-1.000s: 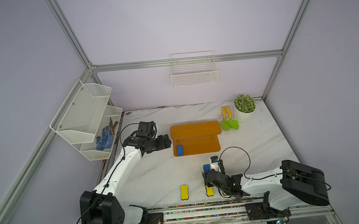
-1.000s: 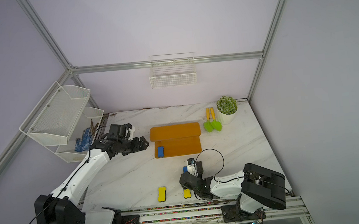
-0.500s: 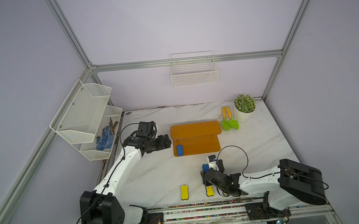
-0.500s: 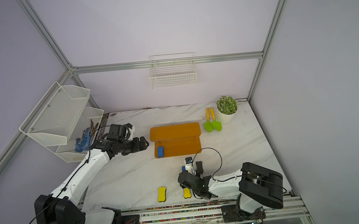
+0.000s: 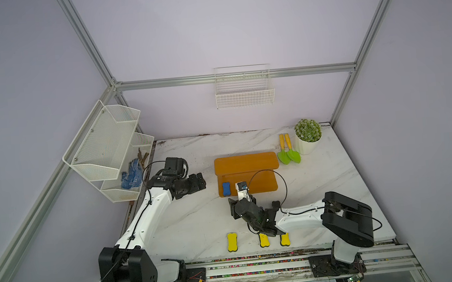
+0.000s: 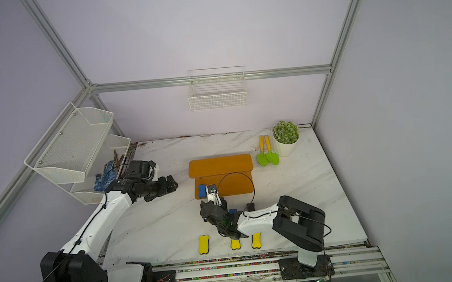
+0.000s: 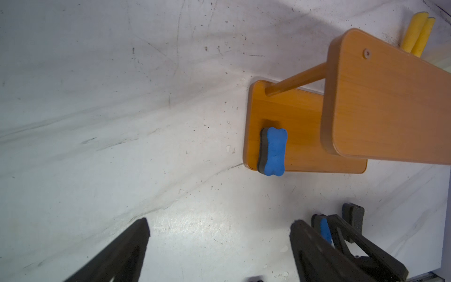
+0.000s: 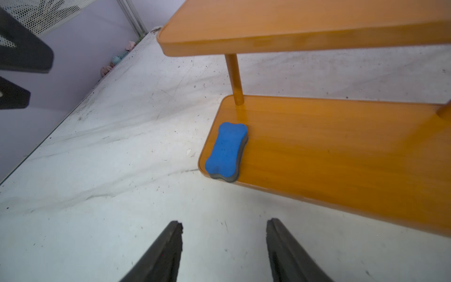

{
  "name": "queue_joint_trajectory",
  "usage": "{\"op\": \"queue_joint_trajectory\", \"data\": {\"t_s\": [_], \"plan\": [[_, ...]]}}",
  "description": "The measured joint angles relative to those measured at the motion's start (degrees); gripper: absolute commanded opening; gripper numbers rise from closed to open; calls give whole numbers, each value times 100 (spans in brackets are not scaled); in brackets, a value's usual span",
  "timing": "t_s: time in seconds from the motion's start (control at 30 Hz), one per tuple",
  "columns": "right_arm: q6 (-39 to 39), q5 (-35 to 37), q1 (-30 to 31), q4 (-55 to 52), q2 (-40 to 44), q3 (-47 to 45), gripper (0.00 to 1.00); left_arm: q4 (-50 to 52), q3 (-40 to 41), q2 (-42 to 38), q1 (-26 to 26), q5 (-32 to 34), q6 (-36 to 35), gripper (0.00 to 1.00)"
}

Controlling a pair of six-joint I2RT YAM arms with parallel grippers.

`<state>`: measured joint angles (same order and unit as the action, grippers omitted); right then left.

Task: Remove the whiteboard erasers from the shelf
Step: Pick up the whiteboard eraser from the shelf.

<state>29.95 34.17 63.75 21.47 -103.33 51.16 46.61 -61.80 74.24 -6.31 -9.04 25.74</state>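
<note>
The shelf [image 5: 260, 161] [image 6: 232, 163] stands mid-table in both top views. One blue whiteboard eraser [image 5: 226, 189] [image 8: 225, 150] [image 7: 275, 153] lies on the left end of its lower tier [image 8: 329, 151]. Three yellow erasers [image 5: 232, 241] [image 5: 264, 240] [image 5: 284, 239] lie near the table's front edge. Another blue eraser [image 6: 233, 210] lies on the table, partly hidden by my right arm. My right gripper [image 5: 241, 201] [image 8: 224, 222] is open and empty over bare table, just in front of the lower tier. My left gripper [image 5: 199, 181] [image 7: 219, 221] hangs wide open and empty, left of the shelf.
A white mesh wall rack [image 5: 108, 146] with blue gloves [image 5: 131, 175] hangs at the left. A wire basket [image 5: 244, 90] is on the back wall. A potted plant [image 5: 308, 134] and two green trowels [image 5: 289, 154] stand at the back right.
My right gripper has moved from the front row of erasers back toward the shelf's lower tier, uncovering a third yellow eraser. The left arm has moved slightly.
</note>
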Motion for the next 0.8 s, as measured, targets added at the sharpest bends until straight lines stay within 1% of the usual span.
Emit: {"op": "queue_joint_trajectory", "data": {"t_s": [0.2,0.37,0.53,0.8], "plan": [[-411,328,-4,339,-767,549,61,-26,118,-31,127,-142,17,94],[-584,407,-74,468,-1250,957,62,-28,170,-33,197,-236,17,94],[-669,442,-179,516,-1523,1119,64,-28,173,-55,205,-282,17,94],[-717,518,-289,599,-1757,1257,64,-28,173,-76,205,-321,17,94]]}}
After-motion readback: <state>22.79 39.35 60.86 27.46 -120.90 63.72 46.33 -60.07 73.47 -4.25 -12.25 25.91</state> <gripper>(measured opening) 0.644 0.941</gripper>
